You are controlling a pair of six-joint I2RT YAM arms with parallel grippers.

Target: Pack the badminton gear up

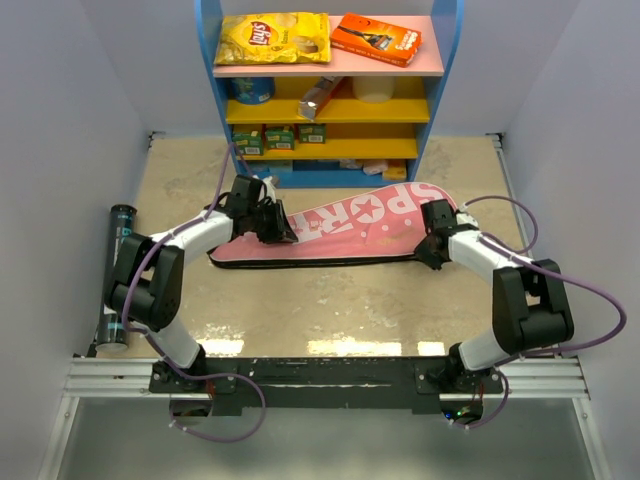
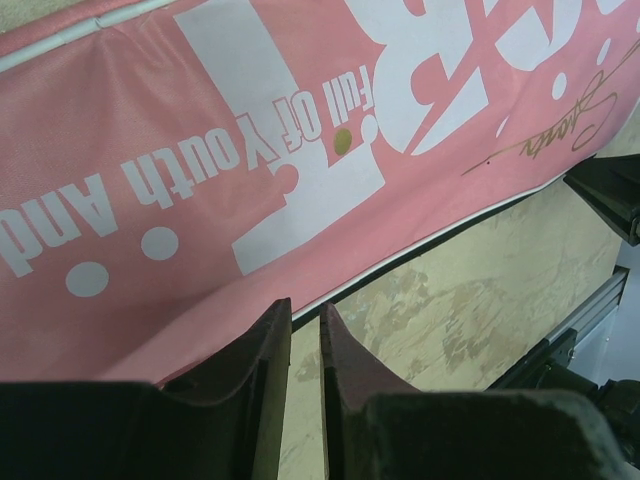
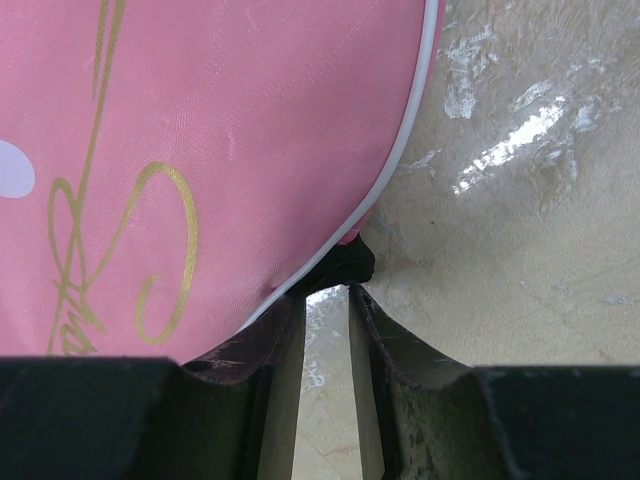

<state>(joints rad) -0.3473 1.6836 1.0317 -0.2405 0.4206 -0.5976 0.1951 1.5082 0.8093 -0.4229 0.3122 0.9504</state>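
1. From above: the pink bag (image 1: 350,225) lies flat across the table (image 1: 330,300). Its long axis runs left to right and slants away toward the right, with the narrow end on the left and the broad round end on the right. The left gripper (image 1: 283,232) sits over the narrow end and the right gripper (image 1: 432,250) at the near rim of the broad end, so each arm has its own end. The black tube (image 1: 115,275) lies along the table's left edge, well apart from the bag and nearer the left arm.
2. Left wrist: the fingers (image 2: 265,345) are drawn nearly together, with only a thin slit between them. Their tips hover above the bag, close to its piped near edge, and do not pinch it. The cloth is smooth pink with big white lettering.
3. Right wrist: these fingers (image 3: 375,330) are a little wider apart. A small black tab (image 3: 345,265) (perhaps the zip pull) sits on the rim right at their tips. I cannot tell whether they have caught it.
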